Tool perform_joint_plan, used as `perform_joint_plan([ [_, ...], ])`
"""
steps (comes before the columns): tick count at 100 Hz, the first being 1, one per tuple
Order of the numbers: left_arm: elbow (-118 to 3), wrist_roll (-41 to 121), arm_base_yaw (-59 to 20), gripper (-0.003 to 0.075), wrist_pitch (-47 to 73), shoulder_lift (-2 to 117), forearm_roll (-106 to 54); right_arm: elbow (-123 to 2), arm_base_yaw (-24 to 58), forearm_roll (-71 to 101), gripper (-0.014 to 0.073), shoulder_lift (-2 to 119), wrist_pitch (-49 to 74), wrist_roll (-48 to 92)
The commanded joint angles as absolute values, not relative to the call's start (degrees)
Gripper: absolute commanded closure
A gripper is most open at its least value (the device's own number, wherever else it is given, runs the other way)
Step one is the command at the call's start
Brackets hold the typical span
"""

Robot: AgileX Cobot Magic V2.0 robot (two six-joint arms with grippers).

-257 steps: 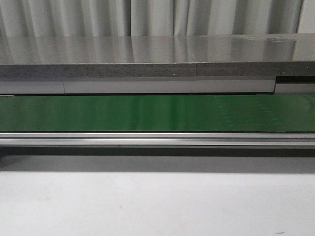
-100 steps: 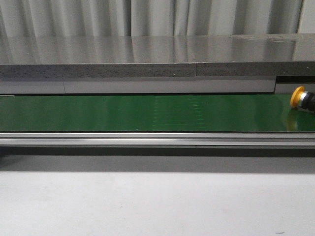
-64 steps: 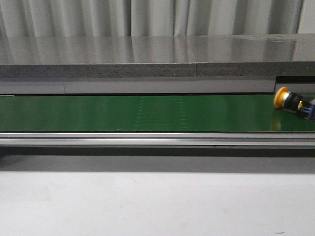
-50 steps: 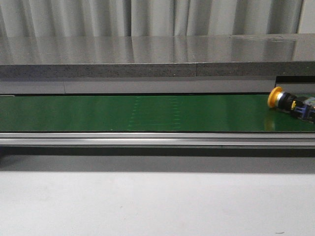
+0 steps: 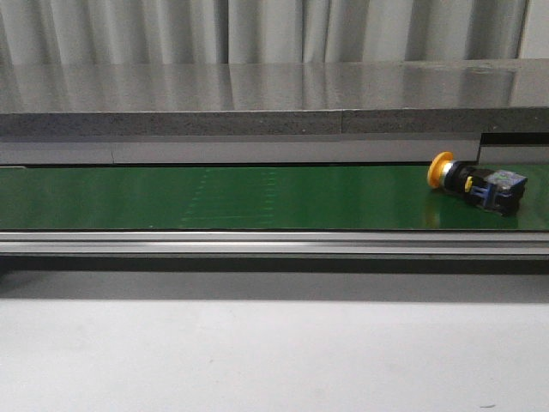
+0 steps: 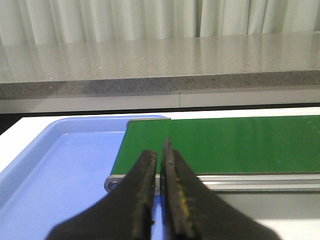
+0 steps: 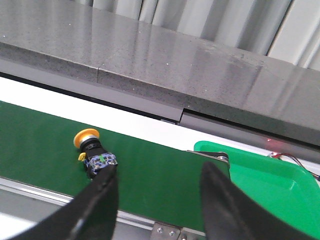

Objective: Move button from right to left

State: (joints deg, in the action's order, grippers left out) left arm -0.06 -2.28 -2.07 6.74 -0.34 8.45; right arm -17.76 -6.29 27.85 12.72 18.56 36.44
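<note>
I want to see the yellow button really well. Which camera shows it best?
The front view: the button lies on its side on the green belt, whole and unblocked. The right wrist view shows it too, smaller, with a fingertip just touching its body. The left wrist view misses it.

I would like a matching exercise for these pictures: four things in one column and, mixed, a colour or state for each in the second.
Things:
1. button
2. left gripper
3. right gripper
4. tray

States:
a. blue, at the belt's end
b. fingers shut, holding nothing
c. lying on its side on the belt
d. fingers open, holding nothing

Pairs: 1-c, 2-b, 3-d, 4-a
</note>
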Motion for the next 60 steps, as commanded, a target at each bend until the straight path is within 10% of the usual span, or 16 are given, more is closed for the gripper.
perform_joint_plan([
  [1, 2.18, -2.77, -2.57, 0.0715, 2.15, -2.26, 8.29, -19.25, -6.19, 28.98, 0.0389, 13.17, 15.8, 36.96],
  [23, 2.18, -2.77, -2.57, 0.0715, 2.15, -2.26, 8.29, -19.25, -6.19, 28.98, 0.0665, 13.17, 16.44, 36.96],
  [60, 2.18, -2.77, -2.57, 0.0715, 2.15, -2.26, 8.29, -19.25, -6.19, 28.98, 0.0661, 13.17, 16.85, 36.96],
])
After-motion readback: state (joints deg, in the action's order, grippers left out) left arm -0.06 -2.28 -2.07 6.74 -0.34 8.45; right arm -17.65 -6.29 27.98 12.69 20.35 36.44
